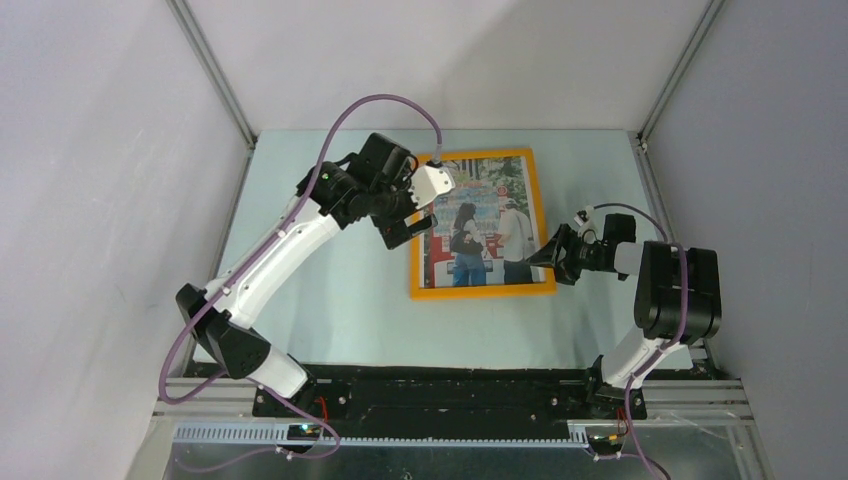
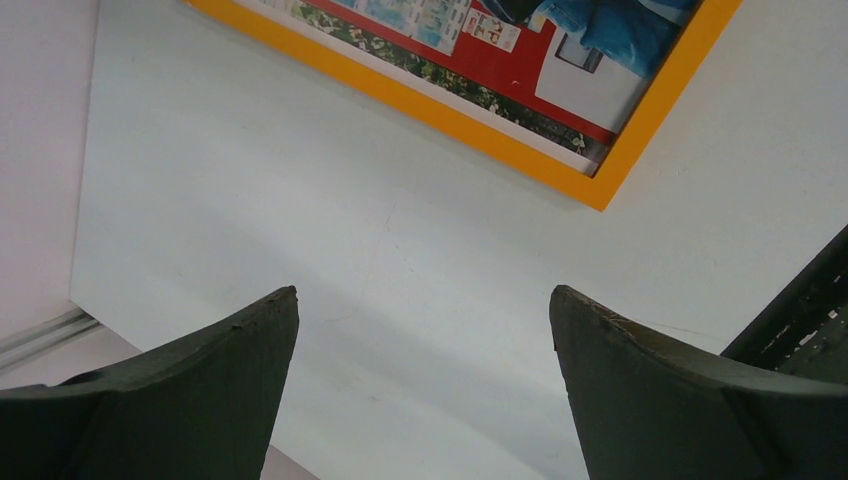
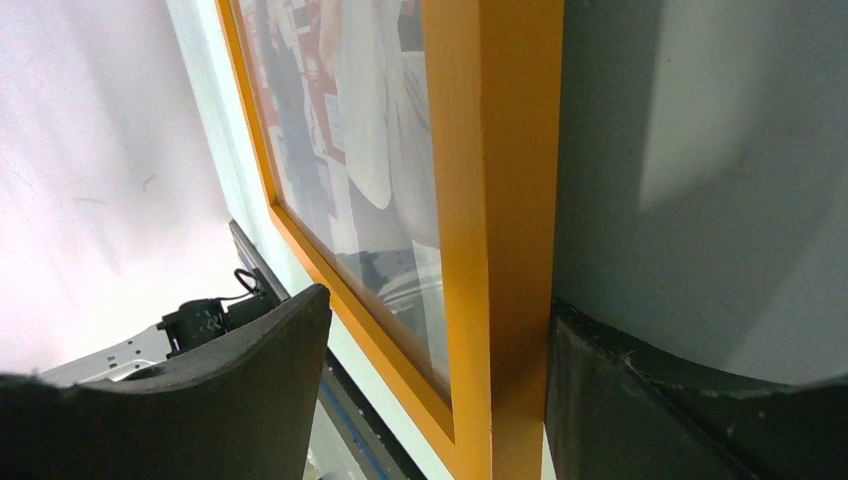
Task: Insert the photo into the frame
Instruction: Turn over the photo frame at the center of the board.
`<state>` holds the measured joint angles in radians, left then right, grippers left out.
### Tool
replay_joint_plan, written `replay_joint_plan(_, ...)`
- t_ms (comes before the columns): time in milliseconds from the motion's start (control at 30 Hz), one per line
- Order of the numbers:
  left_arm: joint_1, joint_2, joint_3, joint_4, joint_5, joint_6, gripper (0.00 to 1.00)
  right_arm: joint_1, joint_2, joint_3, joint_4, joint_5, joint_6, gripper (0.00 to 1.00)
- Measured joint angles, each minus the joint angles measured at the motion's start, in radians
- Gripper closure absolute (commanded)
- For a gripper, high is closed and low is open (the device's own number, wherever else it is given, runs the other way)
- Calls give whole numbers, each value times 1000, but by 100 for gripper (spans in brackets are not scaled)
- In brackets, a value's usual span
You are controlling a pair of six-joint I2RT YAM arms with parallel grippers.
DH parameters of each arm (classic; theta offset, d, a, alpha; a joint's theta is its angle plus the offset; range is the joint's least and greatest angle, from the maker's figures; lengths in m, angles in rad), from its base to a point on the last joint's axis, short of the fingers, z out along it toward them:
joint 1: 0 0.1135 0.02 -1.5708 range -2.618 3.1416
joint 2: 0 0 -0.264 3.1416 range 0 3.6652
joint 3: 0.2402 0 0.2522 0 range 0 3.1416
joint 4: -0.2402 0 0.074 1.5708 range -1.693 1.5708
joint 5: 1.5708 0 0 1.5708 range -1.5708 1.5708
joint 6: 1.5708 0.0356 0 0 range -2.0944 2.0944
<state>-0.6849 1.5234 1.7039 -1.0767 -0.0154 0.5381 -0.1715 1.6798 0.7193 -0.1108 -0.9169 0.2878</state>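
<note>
The orange frame point(image 1: 481, 291) lies flat on the pale table with the photo point(image 1: 480, 225) of two people inside it. In the left wrist view the frame's corner point(image 2: 480, 135) and a strip of the photo point(image 2: 480, 60) show ahead of my left gripper point(image 2: 424, 300), which is open and empty over bare table. From above, the left gripper point(image 1: 425, 222) hovers at the frame's left edge. My right gripper point(image 1: 550, 255) is open at the frame's right rail point(image 3: 510, 200). The rail stands between the right gripper's point(image 3: 440, 310) jaws, one finger point(image 3: 640, 400) against its outer side, the other apart.
Grey enclosure walls with aluminium posts point(image 1: 215, 75) close in the table point(image 1: 340, 300) on three sides. A black base rail point(image 1: 440, 390) runs along the near edge under both arms. The left arm's purple cable point(image 1: 370, 100) loops above the frame.
</note>
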Motion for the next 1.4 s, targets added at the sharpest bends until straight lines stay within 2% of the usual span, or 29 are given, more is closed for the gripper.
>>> replay_joint_plan(733, 0, -32, -55, 21, -3, -1, 0, 29, 11, 24, -32, -5, -30, 20)
replay_joint_plan(1400, 0, -59, -88, 44, -7, -8, 0, 45, 7, 31, -49, 13, -40, 20)
